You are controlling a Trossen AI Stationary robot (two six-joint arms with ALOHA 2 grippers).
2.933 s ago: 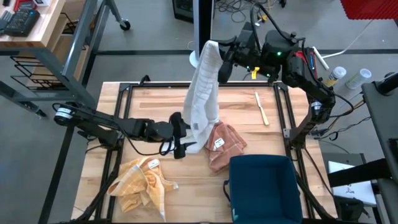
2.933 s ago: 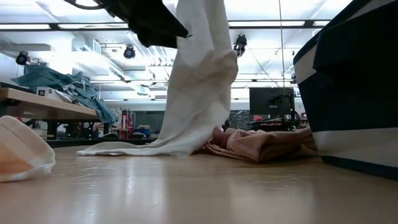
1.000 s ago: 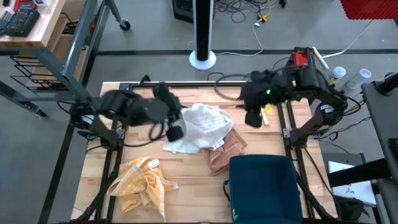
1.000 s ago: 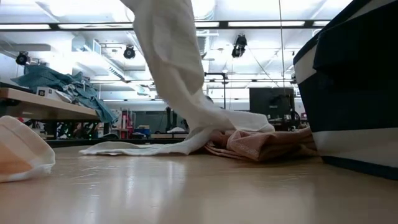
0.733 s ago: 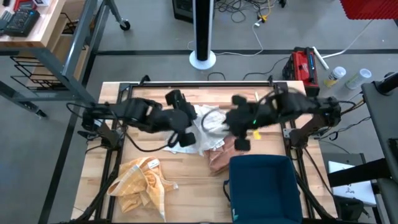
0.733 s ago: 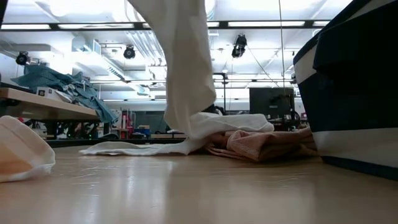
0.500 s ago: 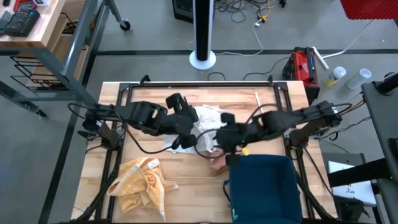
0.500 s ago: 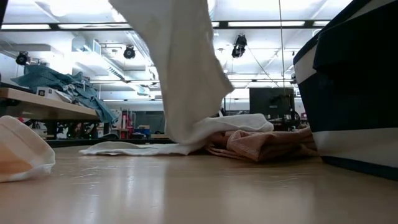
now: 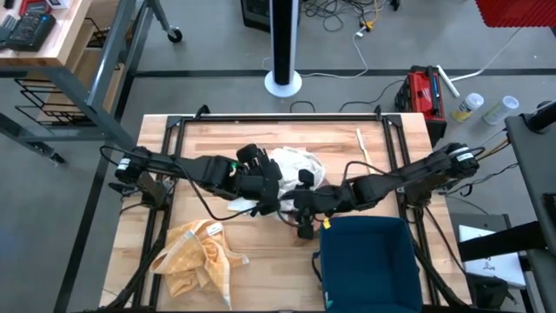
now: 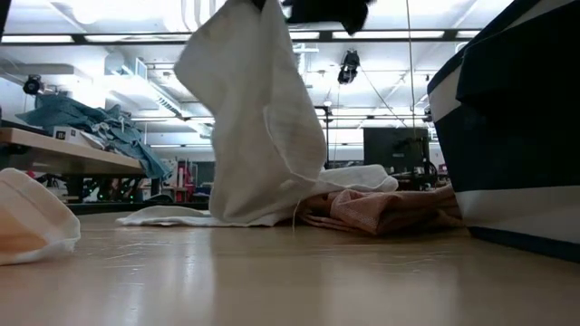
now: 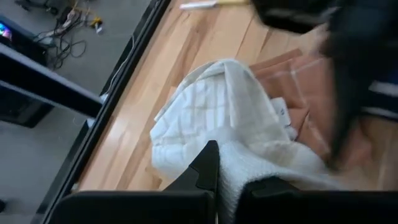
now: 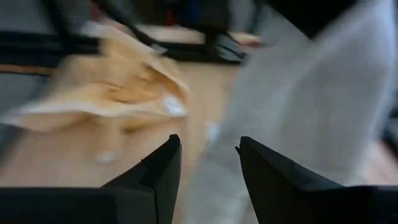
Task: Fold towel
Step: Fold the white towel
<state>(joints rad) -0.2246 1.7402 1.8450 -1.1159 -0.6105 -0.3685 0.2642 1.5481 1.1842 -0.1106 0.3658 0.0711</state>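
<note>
A lab or workshop: ceiling strip lights [image 10: 82,39], floor cables [image 9: 334,10], metal-framed wooden table [image 9: 217,139].

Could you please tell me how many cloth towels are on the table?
3: a white waffle-weave towel at the centre, a pink terry towel partly hidden beside it, and a crumpled yellow checked towel near the front left corner.

White waffle-cloth towel [image 11: 236,118], wood table [image 9: 217,139]

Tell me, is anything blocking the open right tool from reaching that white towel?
Nothing visible does. The right tool is open and empty, with the white towel hanging straight ahead from the shut left tool.
</note>
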